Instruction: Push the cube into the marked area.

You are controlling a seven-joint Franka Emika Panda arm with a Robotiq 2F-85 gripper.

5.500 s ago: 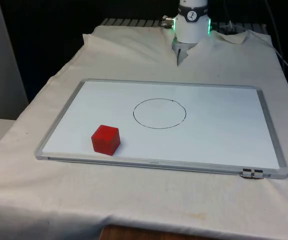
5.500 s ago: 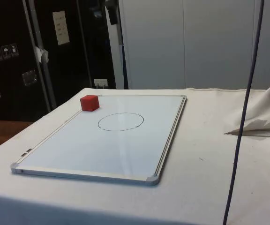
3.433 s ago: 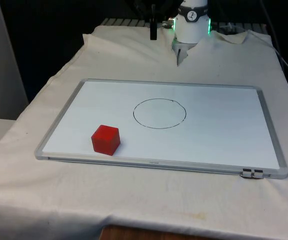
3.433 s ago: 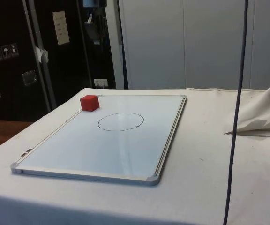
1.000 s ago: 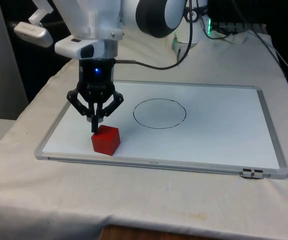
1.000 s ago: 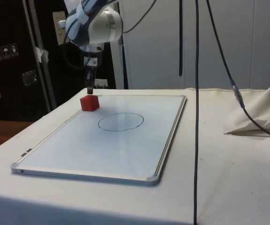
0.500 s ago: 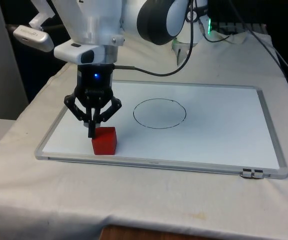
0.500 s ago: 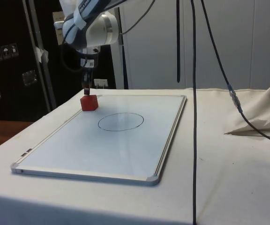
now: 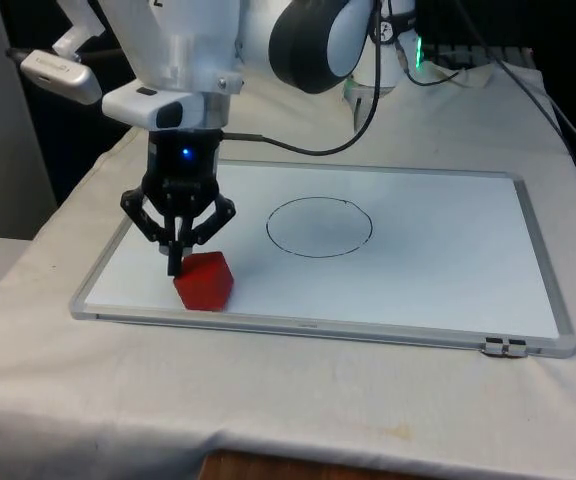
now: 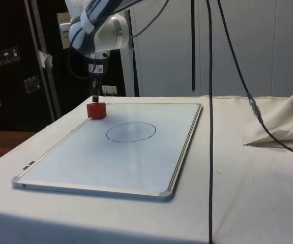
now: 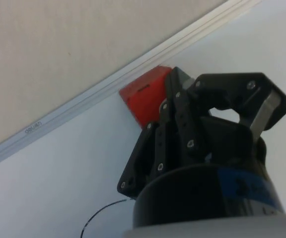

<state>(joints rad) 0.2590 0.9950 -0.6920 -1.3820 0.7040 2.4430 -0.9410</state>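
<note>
A: We are still working the gripper (image 9: 175,268) down at the red cube (image 9: 204,281), and the cube is turning. A second ago it was sitting with a flat face toward the near frame; now it is showing a corner and has slid a little toward the front view's left.

B: So we are nudging it the wrong way. It is sitting near the whiteboard (image 9: 438,260)'s near frame, well apart from the drawn circle (image 9: 319,227), which lies farther up the board and toward the front view's right.

A: The fingers are pressed together into one narrow tip, holding nothing. In the side view we are seeing that tip (image 10: 94,96) just above the cube (image 10: 96,110), on its far side.

B: In the wrist view the cube (image 11: 144,99) is lying just beside the frame. We are judging the contact as off-centre; we are needing to get behind the cube, on the side away from the circle, before pushing.
</note>
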